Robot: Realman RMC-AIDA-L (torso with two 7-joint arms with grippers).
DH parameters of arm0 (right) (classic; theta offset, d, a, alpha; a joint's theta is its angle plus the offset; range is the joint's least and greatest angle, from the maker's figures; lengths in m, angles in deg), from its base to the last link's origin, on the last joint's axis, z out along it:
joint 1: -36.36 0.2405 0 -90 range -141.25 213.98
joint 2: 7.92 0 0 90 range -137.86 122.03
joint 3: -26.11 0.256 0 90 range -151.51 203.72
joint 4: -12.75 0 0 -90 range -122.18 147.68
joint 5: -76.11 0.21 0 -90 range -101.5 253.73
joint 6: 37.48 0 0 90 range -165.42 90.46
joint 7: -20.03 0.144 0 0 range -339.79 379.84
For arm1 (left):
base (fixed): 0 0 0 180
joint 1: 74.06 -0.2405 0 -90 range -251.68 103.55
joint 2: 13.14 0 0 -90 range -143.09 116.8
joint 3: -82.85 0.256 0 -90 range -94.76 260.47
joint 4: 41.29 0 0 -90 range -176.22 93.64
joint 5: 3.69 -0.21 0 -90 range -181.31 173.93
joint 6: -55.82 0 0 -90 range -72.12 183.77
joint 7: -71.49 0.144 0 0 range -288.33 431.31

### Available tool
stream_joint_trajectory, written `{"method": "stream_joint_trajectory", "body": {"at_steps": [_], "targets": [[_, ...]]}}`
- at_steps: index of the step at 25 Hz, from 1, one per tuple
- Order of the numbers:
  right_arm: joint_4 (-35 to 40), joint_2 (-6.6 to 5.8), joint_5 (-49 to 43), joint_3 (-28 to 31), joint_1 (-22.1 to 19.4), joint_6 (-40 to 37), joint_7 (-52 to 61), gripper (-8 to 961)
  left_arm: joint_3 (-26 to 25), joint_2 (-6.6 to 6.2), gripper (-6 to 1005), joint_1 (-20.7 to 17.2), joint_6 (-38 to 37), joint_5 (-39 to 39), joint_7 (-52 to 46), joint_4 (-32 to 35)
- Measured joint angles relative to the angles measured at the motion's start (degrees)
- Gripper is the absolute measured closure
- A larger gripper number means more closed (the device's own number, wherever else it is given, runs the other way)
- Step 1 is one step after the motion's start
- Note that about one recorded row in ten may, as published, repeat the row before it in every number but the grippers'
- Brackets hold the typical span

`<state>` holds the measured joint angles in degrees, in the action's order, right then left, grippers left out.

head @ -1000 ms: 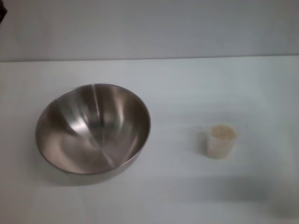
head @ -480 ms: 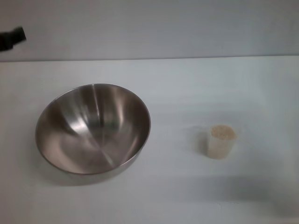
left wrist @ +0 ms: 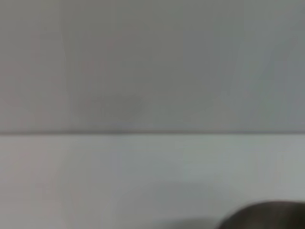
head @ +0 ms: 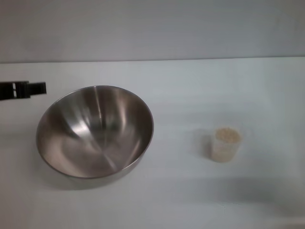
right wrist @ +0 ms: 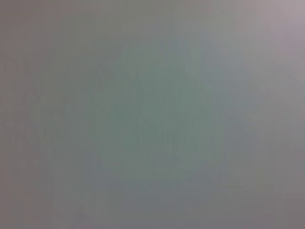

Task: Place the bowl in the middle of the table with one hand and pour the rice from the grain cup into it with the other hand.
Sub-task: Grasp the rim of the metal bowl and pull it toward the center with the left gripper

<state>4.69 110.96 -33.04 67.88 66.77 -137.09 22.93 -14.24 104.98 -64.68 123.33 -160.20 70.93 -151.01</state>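
The bowl (head: 95,131) sits upright on the white bench (head: 190,90), left of centre. The grain cup (head: 225,144), filled with rice (head: 227,135), stands well apart to its right. The left claw (head: 24,89) projects in at the left edge, near the bowl rim; its finger state cannot be determined.

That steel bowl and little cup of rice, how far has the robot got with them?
Nothing looks done. The shiny round steel bowl sits empty on the left of the plain white table, not in the middle. The cream rice fills the small clear plastic cup, untouched. In hand: the left hand is beside the bowl's far rim. Left: centring the bowl, then pouring.
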Motion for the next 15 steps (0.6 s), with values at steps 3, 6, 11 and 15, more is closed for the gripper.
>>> {"method": "stream_joint_trajectory", "body": {"at_steps": [3, 6, 11, 15], "targets": [[0.33, -0.05, 0.00, -0.06, 0.27, 0.10, 0.00, 427, 0.02, 0.00, 177, 0.62, 1.59, 0.80, 0.39, 2.47], [0.41, -0.05, 0.00, -0.07, 0.29, 0.20, 0.00, 427, 0.02, 0.00, 177, 1.89, 3.09, 0.82, 1.39, 5.29], [0.66, -0.05, 0.00, -0.11, 0.25, 0.15, 0.00, 427, 0.21, 0.07, 177, 3.46, 4.60, 0.78, 2.92, 8.02], [0.68, -0.05, 0.00, -0.11, 0.05, 0.09, 0.00, 427, 0.24, 0.09, 177, 4.10, 4.42, 0.62, 3.47, 10.33]]}}
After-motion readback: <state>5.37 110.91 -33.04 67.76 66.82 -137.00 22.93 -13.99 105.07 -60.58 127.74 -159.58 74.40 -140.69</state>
